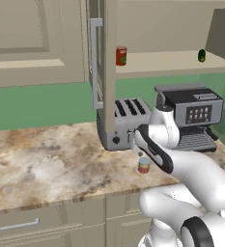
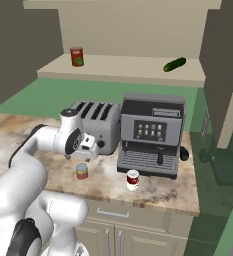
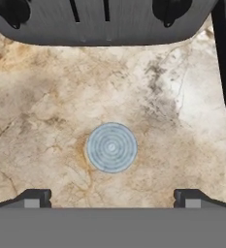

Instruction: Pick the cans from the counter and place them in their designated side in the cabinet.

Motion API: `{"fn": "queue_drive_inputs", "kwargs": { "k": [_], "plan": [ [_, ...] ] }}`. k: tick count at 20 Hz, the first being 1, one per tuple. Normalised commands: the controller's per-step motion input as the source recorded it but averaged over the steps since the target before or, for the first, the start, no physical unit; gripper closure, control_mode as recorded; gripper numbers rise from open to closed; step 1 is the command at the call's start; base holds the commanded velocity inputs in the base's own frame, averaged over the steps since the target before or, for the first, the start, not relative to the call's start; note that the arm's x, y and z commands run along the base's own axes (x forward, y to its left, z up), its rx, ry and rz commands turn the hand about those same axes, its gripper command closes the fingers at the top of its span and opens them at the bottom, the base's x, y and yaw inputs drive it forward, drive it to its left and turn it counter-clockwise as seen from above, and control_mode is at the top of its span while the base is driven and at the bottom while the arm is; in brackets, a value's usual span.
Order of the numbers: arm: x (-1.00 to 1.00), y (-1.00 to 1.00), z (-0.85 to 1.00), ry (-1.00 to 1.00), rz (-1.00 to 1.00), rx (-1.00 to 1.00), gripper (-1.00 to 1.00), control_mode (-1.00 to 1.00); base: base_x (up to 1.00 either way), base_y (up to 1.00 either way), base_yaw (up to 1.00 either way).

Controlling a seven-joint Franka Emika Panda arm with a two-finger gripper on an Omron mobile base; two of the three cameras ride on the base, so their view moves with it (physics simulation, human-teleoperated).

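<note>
While I look down along the tool (image 3: 111,203), its two tips stand spread wide with nothing between them, poised above the silvery-topped can (image 3: 111,147), which stands upright on the marbled desk (image 3: 41,121). From the right base view, going left to right, I see the tool (image 2: 86,148) above that yellow-and-red banded can (image 2: 81,171) in front of the toaster (image 2: 97,122). Next comes the dark red and white can (image 2: 132,179), upright near the desk's front edge, just before the coffee machine (image 2: 151,134). Up on the pale shelf of the cabinet (image 2: 123,69), a taller red can (image 2: 77,56) stands at the left and a small dark green object (image 2: 174,64) lies toward the right, well apart. In the left base view the cabinet door (image 1: 104,53) hangs open with its grey bar handle (image 1: 94,62) facing me.
</note>
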Motion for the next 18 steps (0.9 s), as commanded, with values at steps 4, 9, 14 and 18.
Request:
{"fn": "queue_drive_inputs", "kwargs": {
  "k": [4,9,14,18],
  "plan": [
    [0.0,0.05,-0.12,0.0,0.0,0.0,-1.0,-1.0,0.0,0.0,0.0],
    [0.0,0.03,-0.11,0.0,0.0,0.0,-1.0,-1.0,0.0,0.0,0.0],
    [0.0,0.0,-0.1,0.0,0.0,0.0,-1.0,-1.0,0.0,0.0,0.0],
    [0.07,0.0,-0.08,0.0,0.0,0.0,-1.0,-1.0,0.0,0.0,0.0]
  ]
}}
